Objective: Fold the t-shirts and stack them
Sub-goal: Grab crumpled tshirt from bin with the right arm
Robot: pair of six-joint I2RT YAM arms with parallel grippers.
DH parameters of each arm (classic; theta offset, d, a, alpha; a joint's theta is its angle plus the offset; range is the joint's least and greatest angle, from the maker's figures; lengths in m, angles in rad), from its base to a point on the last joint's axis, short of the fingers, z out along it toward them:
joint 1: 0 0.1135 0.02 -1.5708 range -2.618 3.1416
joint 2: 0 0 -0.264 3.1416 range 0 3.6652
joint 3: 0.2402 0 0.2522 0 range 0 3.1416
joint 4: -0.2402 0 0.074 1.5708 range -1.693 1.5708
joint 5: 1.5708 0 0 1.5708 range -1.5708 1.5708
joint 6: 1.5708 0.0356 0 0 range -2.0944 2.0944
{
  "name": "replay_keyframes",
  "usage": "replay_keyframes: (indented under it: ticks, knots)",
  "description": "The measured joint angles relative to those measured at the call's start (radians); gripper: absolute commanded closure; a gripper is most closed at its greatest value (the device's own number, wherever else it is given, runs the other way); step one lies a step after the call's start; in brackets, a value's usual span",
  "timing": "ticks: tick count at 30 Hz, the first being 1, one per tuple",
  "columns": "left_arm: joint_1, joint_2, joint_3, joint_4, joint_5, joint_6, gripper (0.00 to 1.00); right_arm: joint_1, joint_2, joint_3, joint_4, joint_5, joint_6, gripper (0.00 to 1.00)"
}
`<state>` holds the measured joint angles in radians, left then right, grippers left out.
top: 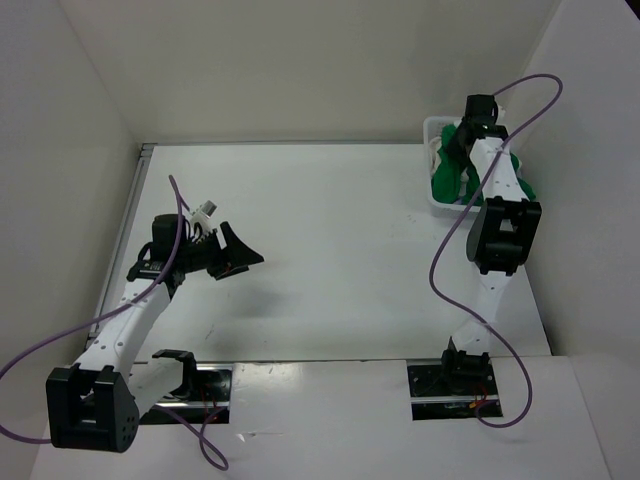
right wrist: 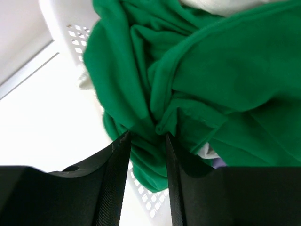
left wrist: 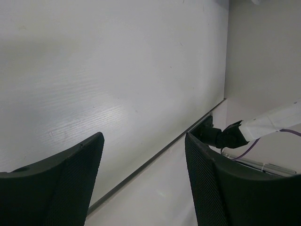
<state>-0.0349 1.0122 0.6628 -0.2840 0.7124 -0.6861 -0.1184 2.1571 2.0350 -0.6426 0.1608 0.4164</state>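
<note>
Top external view: a white lattice basket (top: 432,128) stands on the table (top: 330,240), and the green t-shirt (top: 445,185) is seen bunched inside it, with a pale t-shirt (right wrist: 221,5) crumpled against it in the basket. The right pincer (right wrist: 147,135) is lowered into the basket, jaws narrowed about a green fold; a firm clamp cannot be confirmed. The left pincer (top: 235,255) is held well left of the basket, jaws apart and empty. Nothing is judged folded or stacked yet.
</note>
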Motion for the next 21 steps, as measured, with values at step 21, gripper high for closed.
replay_keyframes:
  ticks: [21]
  knots:
    - [0.0,0.0,-0.005,0.008,-0.018,-0.003,0.23,0.0,0.006,-0.033,0.005,-0.061,0.003,0.76]
